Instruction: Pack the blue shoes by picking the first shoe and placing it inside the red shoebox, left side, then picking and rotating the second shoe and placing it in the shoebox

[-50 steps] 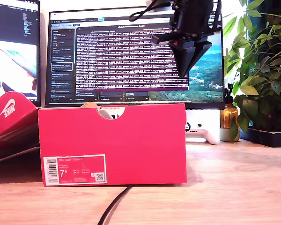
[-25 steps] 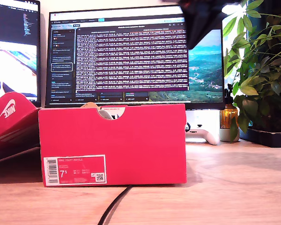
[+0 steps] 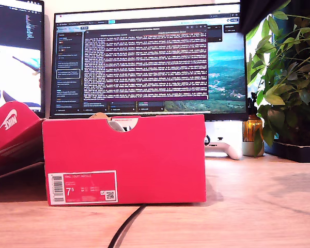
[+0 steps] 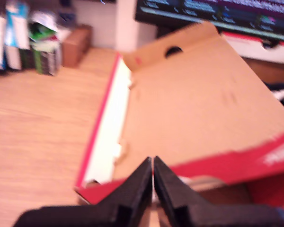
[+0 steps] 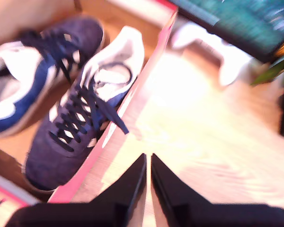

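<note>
Two blue shoes (image 5: pixel 71 118) of soft navy suede, dark-laced and white-lined, lying side by side and opposite ways inside the red shoebox (image 3: pixel 124 157), beyond my second gripper (image 5: pixel 147 163), tapered black fingers pressed together on nothing above the pale wooden counter (image 5: pixel 189 142). My first gripper (image 4: pixel 153 177) likewise closed and empty, poised over the flat brown cardboard lid (image 4: pixel 199 109) with its red rim.

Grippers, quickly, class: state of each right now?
My first gripper: shut, holding nothing.
My second gripper: shut, holding nothing.
</note>
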